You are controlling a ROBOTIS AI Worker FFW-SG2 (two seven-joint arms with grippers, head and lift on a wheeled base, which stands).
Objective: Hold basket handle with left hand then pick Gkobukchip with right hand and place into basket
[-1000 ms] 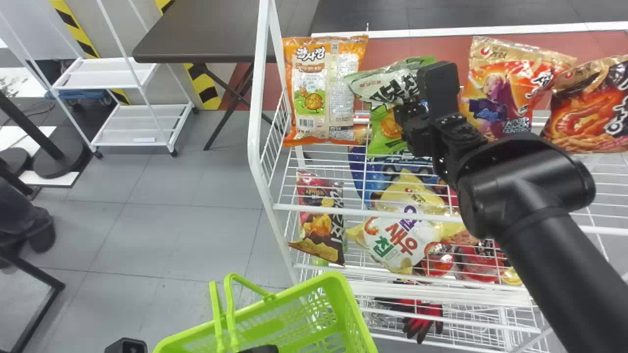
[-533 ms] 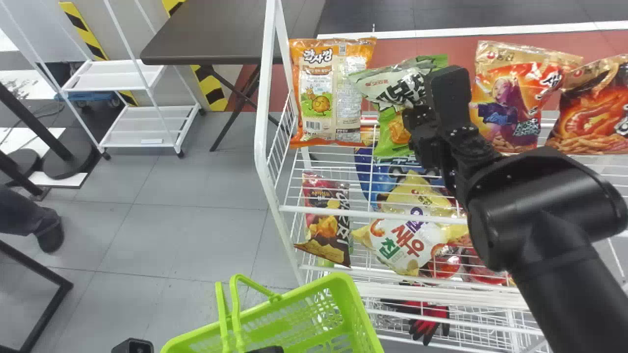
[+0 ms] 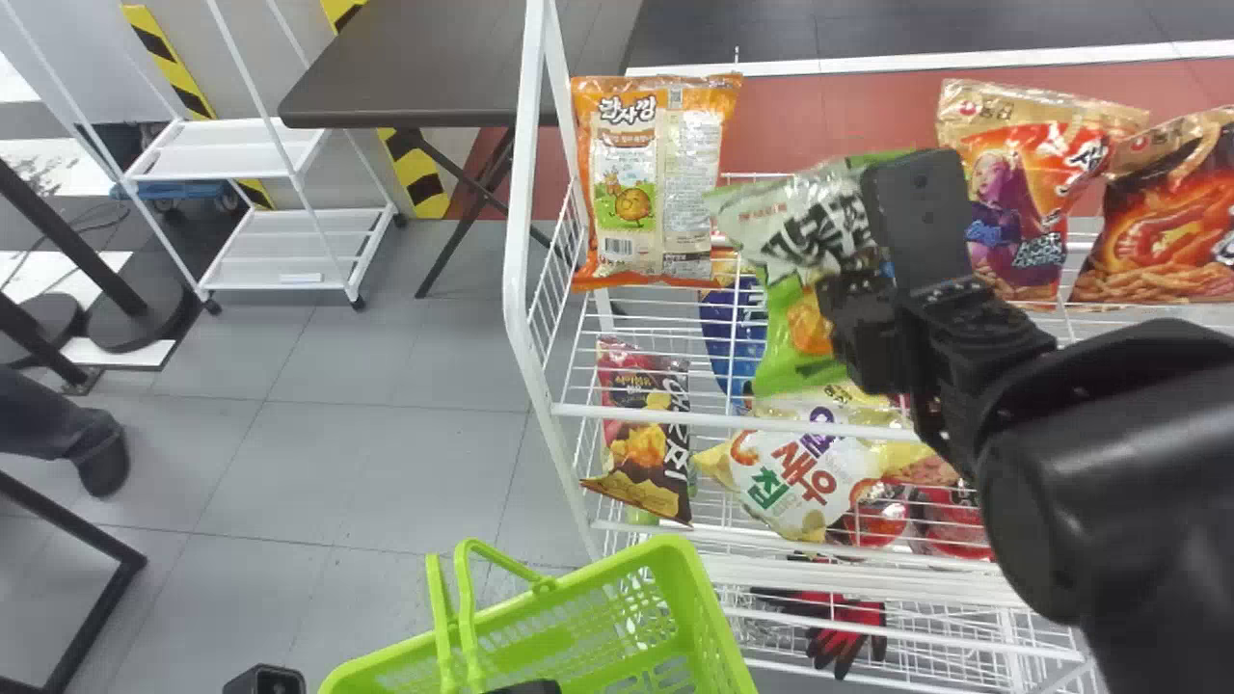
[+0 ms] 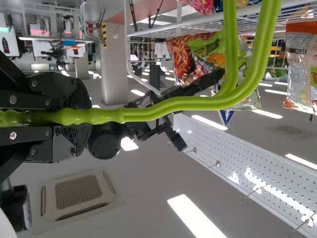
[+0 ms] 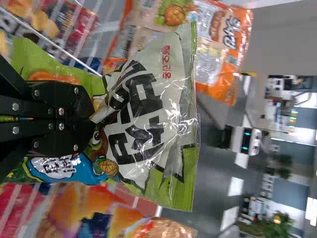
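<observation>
- Lower left to bottom centre of the head view: the basket (image 3: 709, 617) sits by the rack, its green handle (image 4: 173, 103) held by the left gripper (image 4: 81, 117), whose fingers are pinched round it in the left wrist view. That half of the job looks done and only has to last.
- Upper middle: an orange snack bag (image 3: 636, 193) stands against the side of the white rack (image 3: 516, 241); it is no part of the job.
- Upper right of centre: the Gkobukchip bag (image 3: 810, 231), green and pale, is in the right gripper (image 5: 91, 117), its fingers pressed together on the front of the packet. The pick seems made.
- Far upper right: two red snack bags (image 3: 1022, 193) (image 3: 1166, 222), not needed.
- Left to do, I judge: bring the packet down over the basket and let go inside.
</observation>
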